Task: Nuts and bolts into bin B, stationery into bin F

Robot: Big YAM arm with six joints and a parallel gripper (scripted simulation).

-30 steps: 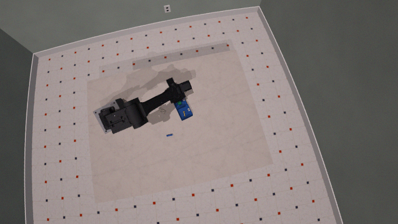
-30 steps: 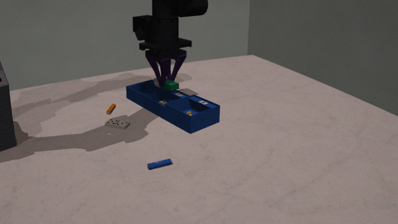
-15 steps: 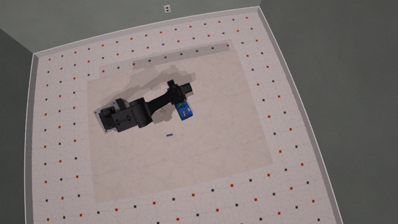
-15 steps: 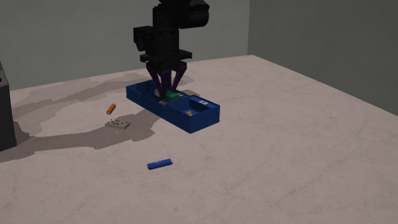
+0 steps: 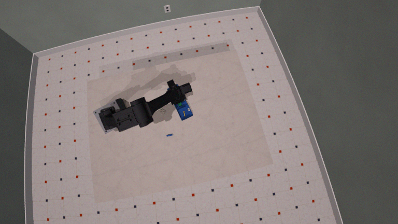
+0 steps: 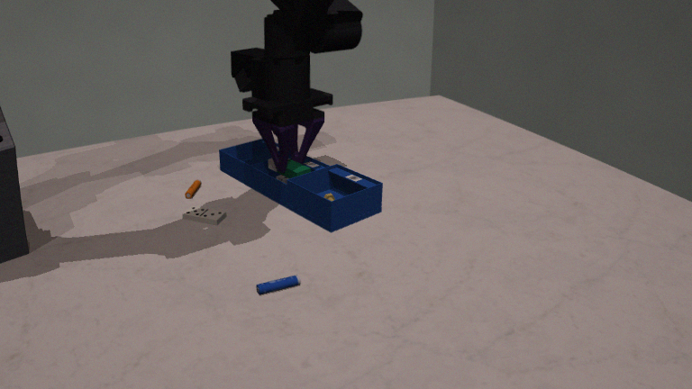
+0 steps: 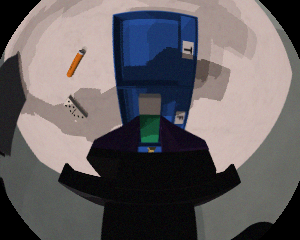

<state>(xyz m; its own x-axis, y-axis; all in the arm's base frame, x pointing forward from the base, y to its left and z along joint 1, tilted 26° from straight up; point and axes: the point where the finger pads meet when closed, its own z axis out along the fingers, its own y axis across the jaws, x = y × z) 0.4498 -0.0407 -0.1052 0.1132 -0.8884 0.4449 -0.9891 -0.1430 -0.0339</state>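
My gripper (image 6: 289, 162) (image 7: 149, 120) is open a little, low over bin F (image 6: 259, 178) (image 7: 121, 105). A green eraser with a grey end (image 5: 180, 104) (image 6: 298, 168) (image 7: 150, 131) lies between the fingertips, inside that bin's outline; whether it touches the bin floor is hidden. A small grey-brown thing (image 6: 281, 178), partly hidden, is in bin F too. Bin B (image 6: 357, 207) holds a brass-coloured bolt (image 5: 184, 113) (image 6: 329, 196) (image 7: 151, 150). No other nuts, bolts or stationery show on the table.
Bin T (image 6: 228, 160) (image 7: 116, 50) joins bin F at the far end. An orange battery (image 6: 193, 189) (image 7: 76, 63) and a domino (image 6: 204, 214) (image 7: 75, 108) lie beside the bins. A blue battery (image 5: 169, 135) (image 6: 277, 284) lies farther toward the front.
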